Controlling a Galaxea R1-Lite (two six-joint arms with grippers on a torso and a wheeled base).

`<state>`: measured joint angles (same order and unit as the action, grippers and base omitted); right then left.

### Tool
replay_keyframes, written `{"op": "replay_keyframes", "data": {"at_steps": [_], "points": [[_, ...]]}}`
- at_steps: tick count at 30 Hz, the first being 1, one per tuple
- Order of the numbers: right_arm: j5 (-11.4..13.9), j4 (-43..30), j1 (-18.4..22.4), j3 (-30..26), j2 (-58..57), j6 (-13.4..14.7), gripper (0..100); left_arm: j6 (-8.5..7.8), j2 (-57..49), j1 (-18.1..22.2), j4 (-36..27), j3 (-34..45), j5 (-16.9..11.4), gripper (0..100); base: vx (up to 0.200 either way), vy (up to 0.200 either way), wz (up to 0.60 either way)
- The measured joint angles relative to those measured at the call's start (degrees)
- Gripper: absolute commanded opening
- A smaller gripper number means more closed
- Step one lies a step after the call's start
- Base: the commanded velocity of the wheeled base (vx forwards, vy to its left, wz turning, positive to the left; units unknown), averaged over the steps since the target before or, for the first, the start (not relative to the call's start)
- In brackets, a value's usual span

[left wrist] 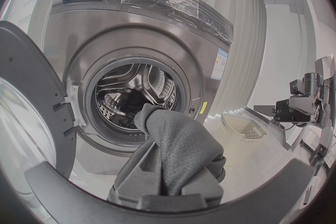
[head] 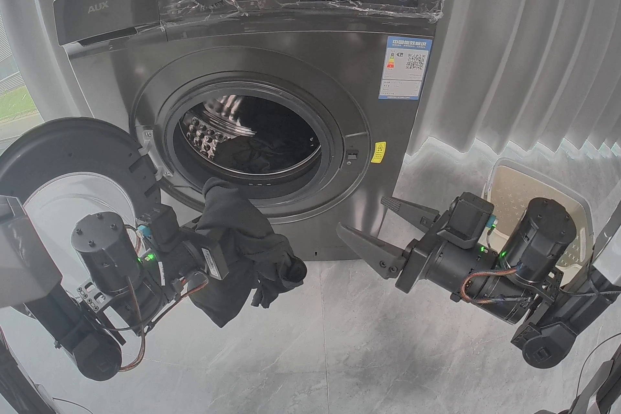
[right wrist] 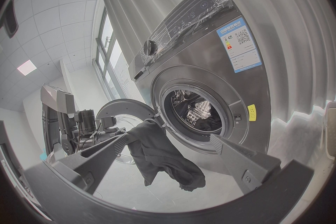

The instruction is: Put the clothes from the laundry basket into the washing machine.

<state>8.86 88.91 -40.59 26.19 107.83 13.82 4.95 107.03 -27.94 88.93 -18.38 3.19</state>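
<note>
Head view: a dark-grey cloth garment [head: 249, 244], judged light and floppy, is clamped at a bunched fold by the left gripper [head: 197, 250] before the open mouth of the silver-grey metal washing machine [head: 272, 56], the right gripper [head: 362, 216] spread and empty beside it.

My head camera looks forward and down from above at the washing machine [head: 259, 46], quite near, so its front takes most of the picture. The camera on my left wrist sits just behind my left gripper [left wrist: 178, 161] and faces almost straight into the drum opening [left wrist: 134, 100] from close by. The camera on my right wrist looks along my right gripper [right wrist: 168, 139] from farther back and from the side, so the machine appears tilted. All three views share the machine's front, the opening, the open door [head: 71, 176] and the dark garment [head: 239, 240]. The head and left wrist views also share the laundry basket [head: 511, 192].
</note>
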Motion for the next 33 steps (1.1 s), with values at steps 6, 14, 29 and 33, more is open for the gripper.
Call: {"op": "replay_keyframes", "data": {"at_steps": [6, 14, 29, 33], "points": [[0.00, 0.02, -0.11, 0.00, 0.05, -0.01, 100, -0.11, 0.32, -0.34, -0.09, 0.06, 0.13, 0, 0.133, 0.000, 0.00], [0.00, 0.02, -0.15, -0.09, 0.05, -0.11, 100, -0.16, 1.56, -0.44, 0.00, -0.18, 0.22, 0, 0.200, 0.000, 0.00], [-0.35, -0.11, 0.27, -6.21, 0.24, -1.51, 100, -0.11, 3.85, -1.19, 0.00, -0.41, 1.76, 0, 0.000, 0.080, 0.00], [-0.55, -0.17, 1.73, -8.96, 1.13, -4.08, 100, -0.06, 4.11, -1.30, 0.00, -0.49, 1.78, 0, 0.000, 0.150, 0.00]]}}
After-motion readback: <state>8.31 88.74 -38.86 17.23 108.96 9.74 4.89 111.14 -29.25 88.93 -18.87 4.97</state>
